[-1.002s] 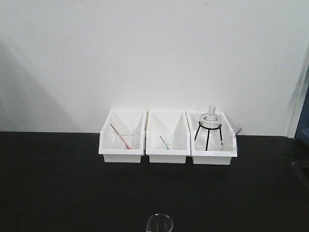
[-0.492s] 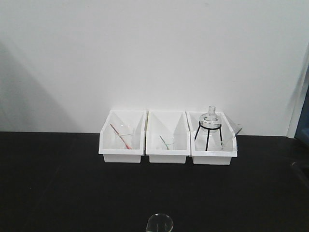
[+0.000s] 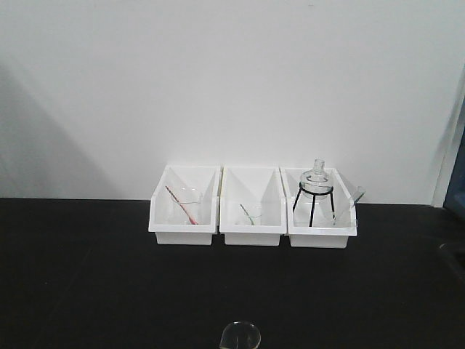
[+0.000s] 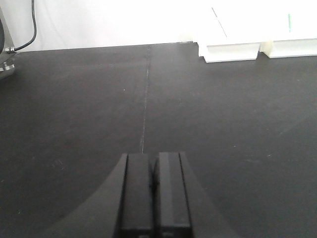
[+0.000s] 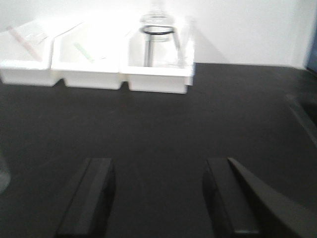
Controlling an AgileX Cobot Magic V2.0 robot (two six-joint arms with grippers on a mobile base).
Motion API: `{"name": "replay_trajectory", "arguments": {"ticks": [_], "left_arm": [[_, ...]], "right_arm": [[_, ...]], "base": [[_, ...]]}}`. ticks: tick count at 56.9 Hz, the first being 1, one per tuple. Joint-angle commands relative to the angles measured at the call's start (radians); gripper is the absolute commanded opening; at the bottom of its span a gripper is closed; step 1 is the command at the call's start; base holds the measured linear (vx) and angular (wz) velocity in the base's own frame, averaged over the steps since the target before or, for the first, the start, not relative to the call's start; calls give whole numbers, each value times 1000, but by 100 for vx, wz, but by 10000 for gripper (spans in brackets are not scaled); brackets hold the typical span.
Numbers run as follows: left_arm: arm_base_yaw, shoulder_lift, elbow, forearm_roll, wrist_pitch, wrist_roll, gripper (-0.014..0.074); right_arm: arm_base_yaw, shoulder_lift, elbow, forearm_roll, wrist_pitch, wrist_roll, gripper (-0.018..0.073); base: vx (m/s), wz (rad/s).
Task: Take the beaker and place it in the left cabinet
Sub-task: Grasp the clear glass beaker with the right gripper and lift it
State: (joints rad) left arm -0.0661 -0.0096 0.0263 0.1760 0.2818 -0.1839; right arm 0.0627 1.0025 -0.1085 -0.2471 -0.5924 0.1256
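Note:
The beaker (image 3: 240,337) is a clear glass rim at the bottom edge of the front view, standing on the black table (image 3: 87,276). A sliver of glass, probably the same beaker (image 5: 2,176), shows at the left edge of the right wrist view. My right gripper (image 5: 158,168) hovers open over bare tabletop, right of that glass, with nothing between its fingers. My left gripper (image 4: 154,159) is shut, pads together and empty, low over the table. The left cabinet is out of view.
Three white bins (image 3: 251,207) line the wall at the back; the right one holds a round flask on a black tripod (image 3: 314,193), the others hold glass vessels with a red rod (image 3: 182,205) and a green rod (image 3: 248,215). A cable and metal fitting (image 4: 7,52) sit far left.
The beaker's rim sits in the same place at the bottom edge of the front view as a second ago. The bins and flask have not moved.

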Motion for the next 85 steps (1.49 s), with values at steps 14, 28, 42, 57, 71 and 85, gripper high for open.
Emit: {"name": "replay_trajectory", "arguments": {"ticks": [14, 28, 42, 57, 71, 85], "left_arm": [[-7, -18, -9, -2, -83, -3, 4], [-7, -18, -9, -2, -83, -3, 4], [-7, -18, -9, -2, -83, -3, 4], [-7, -18, -9, -2, -83, -3, 4], [-7, -18, -9, -2, -83, -3, 4], [-7, -18, -9, -2, -83, -3, 4]], "right_arm": [[-3, 427, -222, -529, -441, 128, 546], [119, 678, -353, -552, -471, 121, 612], [276, 849, -475, -300, -468, 55, 616], [356, 980, -585, -209, -468, 48, 607], [357, 1077, -699, -214, -468, 83, 603], [357, 1129, -779, -253, -476, 147, 566]], "base": [[0, 0], [0, 0], [0, 0], [0, 0], [0, 0], [0, 0]]}}
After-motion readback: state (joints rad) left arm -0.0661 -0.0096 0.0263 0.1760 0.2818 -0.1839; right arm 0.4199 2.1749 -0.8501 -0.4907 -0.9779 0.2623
